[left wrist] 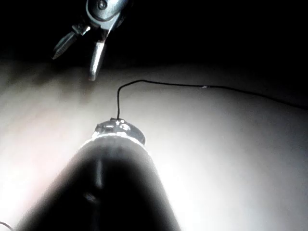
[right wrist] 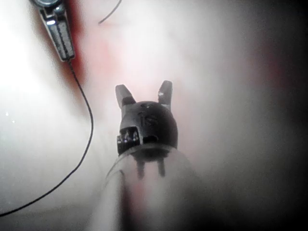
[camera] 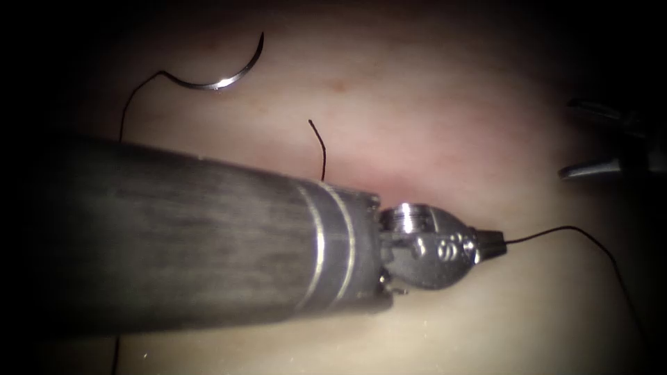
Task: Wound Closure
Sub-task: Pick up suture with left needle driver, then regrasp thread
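1. The left arm's steel needle driver [camera: 490, 244], on its thick grey shaft, has its jaws closed on the thin black thread [camera: 556, 230], pinching it at the very tips; the thread leaves the tips and arcs away toward the right arm's tool before dropping off
2. The right arm's dark needle driver [camera: 590, 139] sits well apart from the left tool's tips, jaws spread wide with nothing between them; its own wrist view shows the two fingers [right wrist: 165, 93] parted and empty
3. The curved silver needle [camera: 215, 82] lies free on the pale pink tissue [camera: 431, 104], well behind the left tool's shaft, held by neither tool and not in the tissue; its thread runs from its blunt end down behind the shaft
4. A short cut end of black thread [camera: 319, 146] stands up just behind the left tool's wrist
5. I cannot make out the cut itself; a reddish patch shows beside the left tool's wrist
6. Judgement: with only thread in hand, a steady grip at the tips matters, keeping tension gentle and in line with the strand so it neither frays nor slips, and keeping the loose needle in sight
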`<move>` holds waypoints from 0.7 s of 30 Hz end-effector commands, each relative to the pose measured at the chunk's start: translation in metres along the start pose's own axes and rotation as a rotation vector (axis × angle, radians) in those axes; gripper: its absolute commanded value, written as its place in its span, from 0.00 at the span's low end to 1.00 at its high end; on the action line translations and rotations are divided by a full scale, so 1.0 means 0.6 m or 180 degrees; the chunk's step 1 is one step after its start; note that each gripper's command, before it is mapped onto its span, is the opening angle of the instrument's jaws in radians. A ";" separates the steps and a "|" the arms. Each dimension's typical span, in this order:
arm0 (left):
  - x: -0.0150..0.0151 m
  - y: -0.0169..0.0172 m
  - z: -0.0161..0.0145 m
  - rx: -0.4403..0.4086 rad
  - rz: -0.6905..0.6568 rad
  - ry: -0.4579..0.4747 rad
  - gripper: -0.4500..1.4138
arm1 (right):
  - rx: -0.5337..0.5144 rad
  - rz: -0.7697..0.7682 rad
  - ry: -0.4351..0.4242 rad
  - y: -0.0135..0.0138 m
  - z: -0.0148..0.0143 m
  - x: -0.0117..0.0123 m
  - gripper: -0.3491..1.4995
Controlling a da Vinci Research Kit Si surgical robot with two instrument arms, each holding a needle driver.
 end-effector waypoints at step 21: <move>-0.0107 0.0031 -0.0244 -0.1040 0.0968 0.1290 0.00 | 0.1150 -0.0168 0.1148 -0.0162 0.0156 0.0066 0.78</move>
